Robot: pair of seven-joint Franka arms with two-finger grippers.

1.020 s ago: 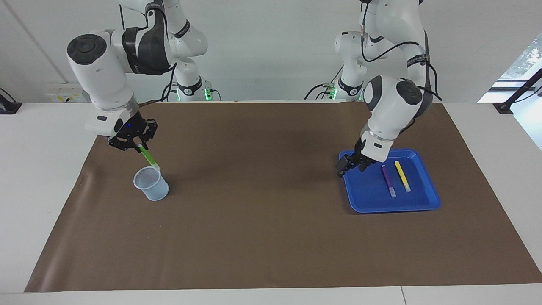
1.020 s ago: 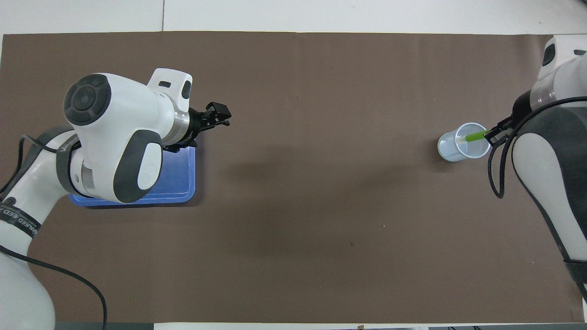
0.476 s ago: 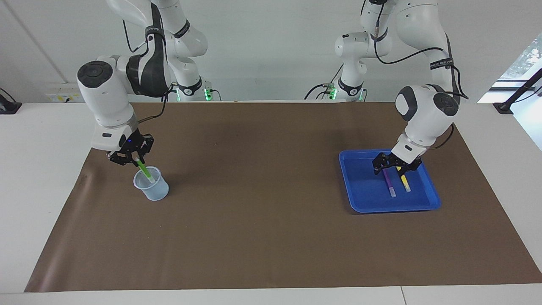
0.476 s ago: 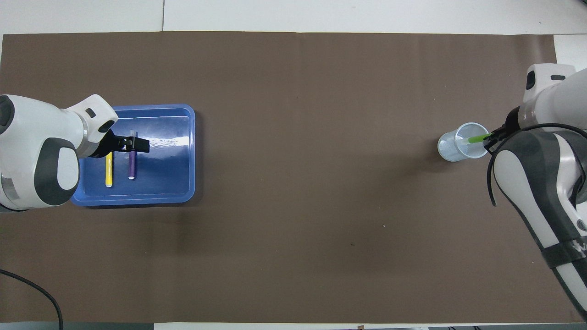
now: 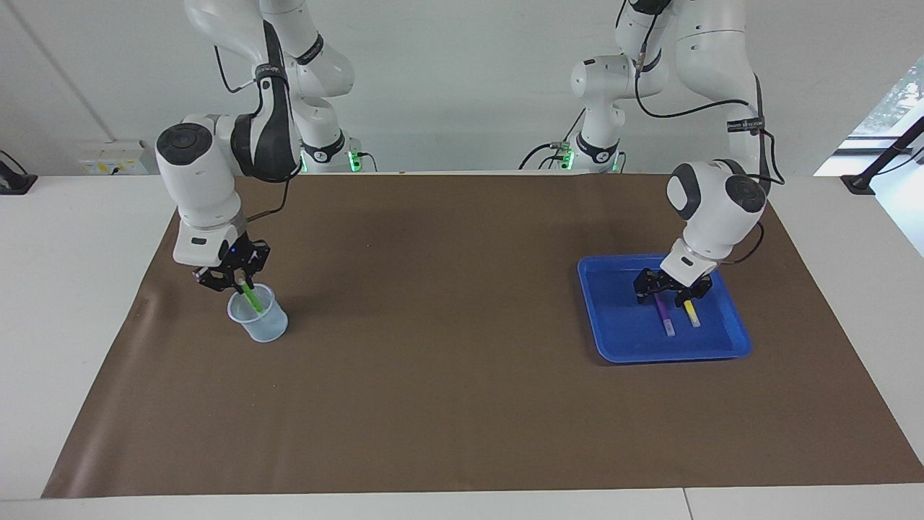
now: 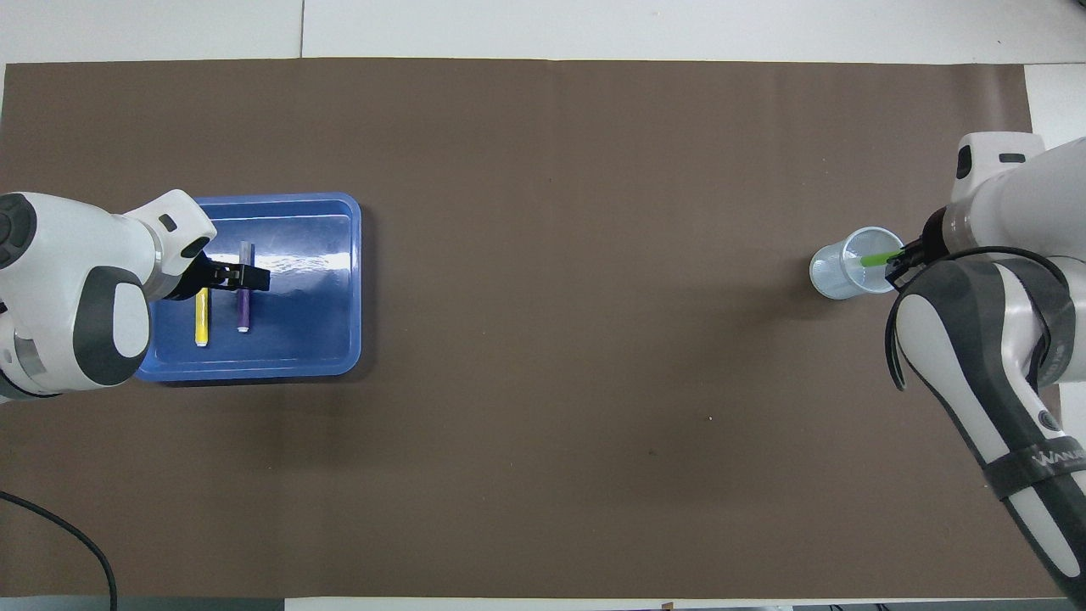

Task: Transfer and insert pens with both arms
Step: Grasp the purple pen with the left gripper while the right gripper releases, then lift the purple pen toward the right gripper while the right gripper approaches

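Right hand (image 5: 232,277) is clamped on the green pen (image 5: 252,297), tip already in the clear cup (image 5: 258,313); just needs releasing. Left hand (image 5: 673,287), fingers apart, sits over the purple pen (image 5: 662,313) beside the yellow pen (image 5: 691,312) in the blue tray (image 5: 621,339); needs to drop and close.

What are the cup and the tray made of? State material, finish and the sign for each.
Cup: apparently thin clear plastic, slightly frosted; its wall looks pale blue, and the green pen shows through its open mouth.
Tray: likely moulded blue plastic, glossy; a bright glare streak lies across its floor, and its corners are rounded.
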